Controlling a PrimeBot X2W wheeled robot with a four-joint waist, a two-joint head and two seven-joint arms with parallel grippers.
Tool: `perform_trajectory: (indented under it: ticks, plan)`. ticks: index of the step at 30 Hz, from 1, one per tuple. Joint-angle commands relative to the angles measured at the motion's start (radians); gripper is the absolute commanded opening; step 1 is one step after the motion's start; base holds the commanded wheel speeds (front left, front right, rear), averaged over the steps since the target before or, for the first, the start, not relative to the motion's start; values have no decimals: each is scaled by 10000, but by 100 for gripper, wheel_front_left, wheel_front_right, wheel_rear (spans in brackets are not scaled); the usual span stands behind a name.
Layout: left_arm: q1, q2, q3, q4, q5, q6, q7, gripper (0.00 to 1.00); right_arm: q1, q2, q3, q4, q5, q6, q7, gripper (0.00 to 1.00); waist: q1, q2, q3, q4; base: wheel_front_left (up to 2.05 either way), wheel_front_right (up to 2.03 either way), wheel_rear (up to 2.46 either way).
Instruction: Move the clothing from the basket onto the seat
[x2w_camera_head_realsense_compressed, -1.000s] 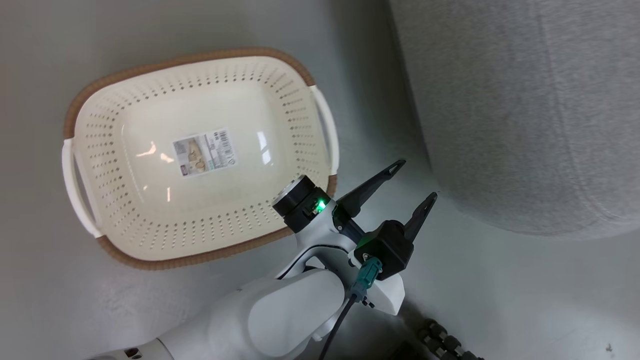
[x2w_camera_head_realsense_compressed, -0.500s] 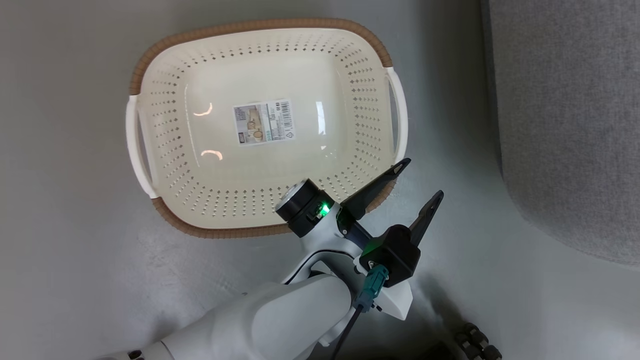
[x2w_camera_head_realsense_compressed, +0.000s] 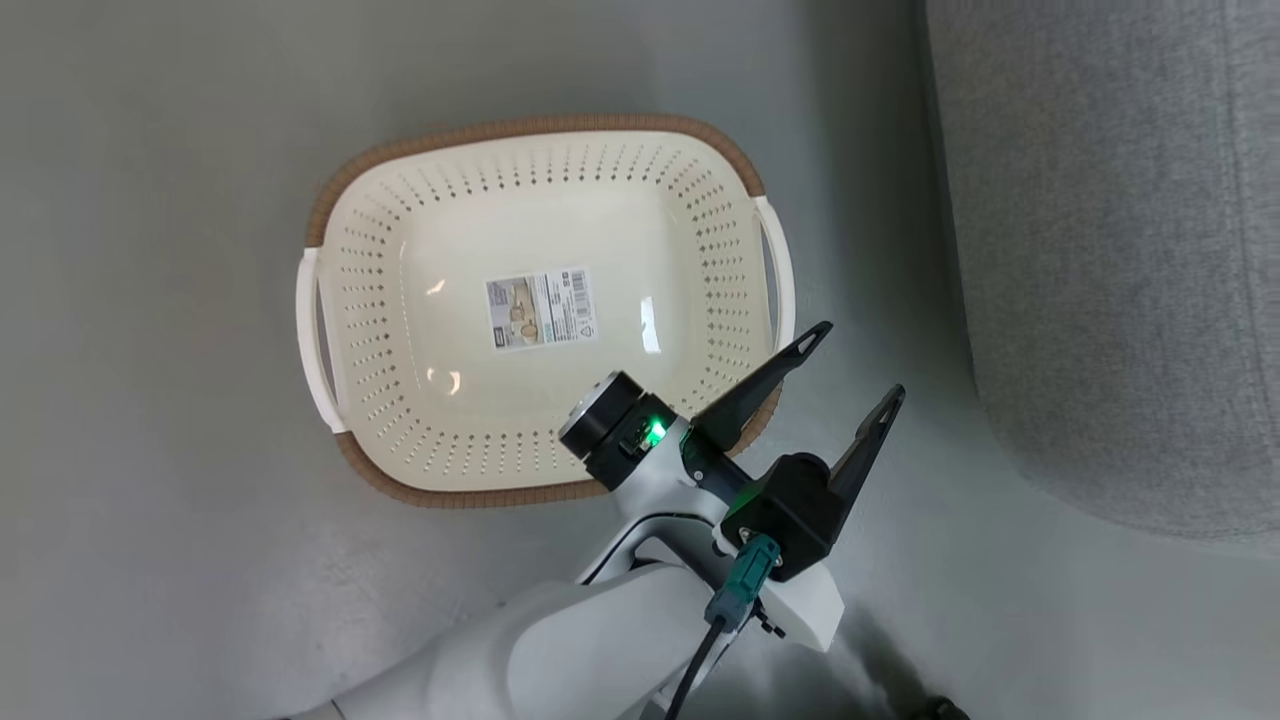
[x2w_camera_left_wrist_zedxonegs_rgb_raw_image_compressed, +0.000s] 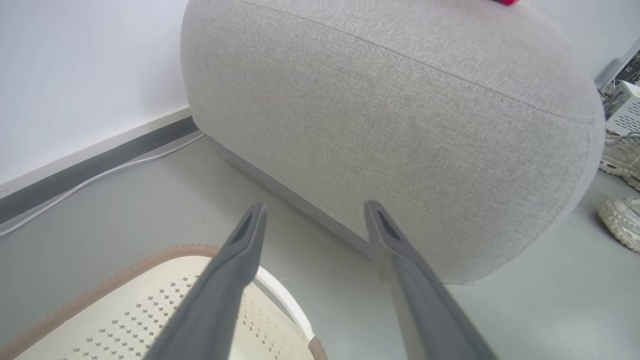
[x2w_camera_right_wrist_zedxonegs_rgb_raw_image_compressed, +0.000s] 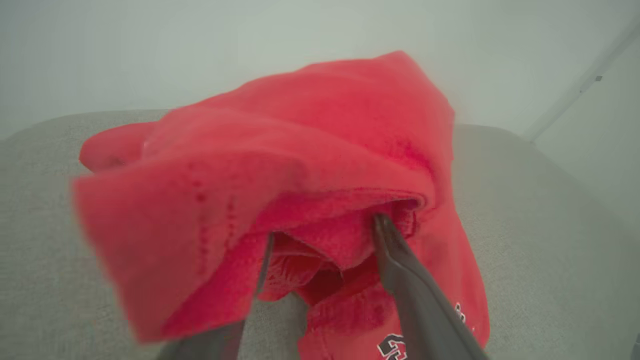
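Observation:
The cream basket with a brown rim stands on the grey floor, and only a label sticker shows on its bottom. My left gripper hangs open over the basket's near right corner, pointing at the seat. The seat is a big light-grey sofa to the right. In the right wrist view, red clothing lies bunched on the seat. My right gripper is open, its fingers spread under the folds. A red scrap peeks over the seat's top.
Pale sneakers lie on the floor past the sofa's right end, with white equipment behind them. A white cable runs along the dark baseboard of the wall on the left.
The head camera has swung, so the basket and sofa sit differently in the picture. My left gripper stays open near the basket's right rim.

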Motion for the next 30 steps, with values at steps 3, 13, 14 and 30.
perform_trajectory:
  ticks: [3, 13, 14, 30]
  plan:
    - [517, -112, 362, -353, 20, 62, -49, 100, 1110, -477, 195, -313, -22, 12, -49, 100, 0, 0, -562, 78, 0, 0, 0]
    - [1991, -112, 2023, -642, 471, 58, -49, 100, 2991, 271, -66, -2074, -579, 12, -49, 100, 0, 0, -2459, 609, 0, 0, 0]
    - [2162, -112, 2226, -681, 542, 36, -49, 100, 3131, 341, -134, -2261, -667, 12, -49, 100, 0, 0, -2639, 683, 0, 0, 0]
    - [5589, 8, 6561, -1293, 1877, -1085, -49, 100, 4985, 2554, -503, -4456, -1700, 12, -49, 100, 0, 0, -5468, 1716, 0, 0, 0]
